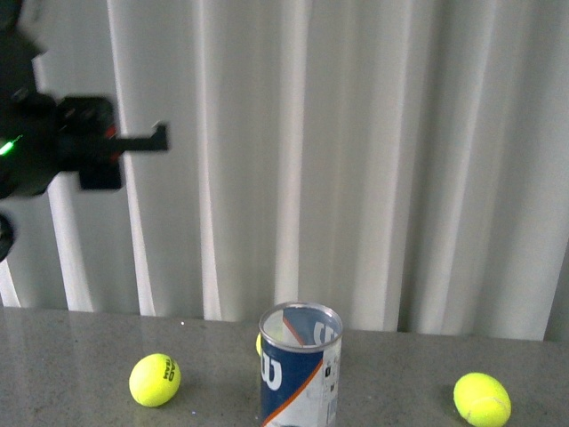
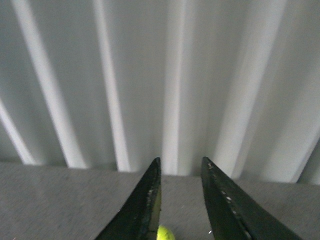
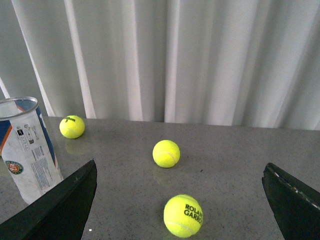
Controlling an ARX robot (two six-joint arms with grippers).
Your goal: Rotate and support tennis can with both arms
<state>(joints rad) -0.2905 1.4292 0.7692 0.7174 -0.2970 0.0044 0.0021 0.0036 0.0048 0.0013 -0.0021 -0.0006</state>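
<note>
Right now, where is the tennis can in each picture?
Front view: the tennis can stands upright, bottom middle, open top showing.
Left wrist view: not in it.
Right wrist view: at the left edge, beside one gripper finger.
Shared landmark: the white curtain behind the grey table.

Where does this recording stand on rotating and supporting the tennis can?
Nothing looks done yet. The tennis can stands upright on the table, open end up, untouched. The left gripper is raised high before the curtain, holding nothing. The right gripper is open wide beside the can. Grasping, rotating and supporting it all remain.
</note>
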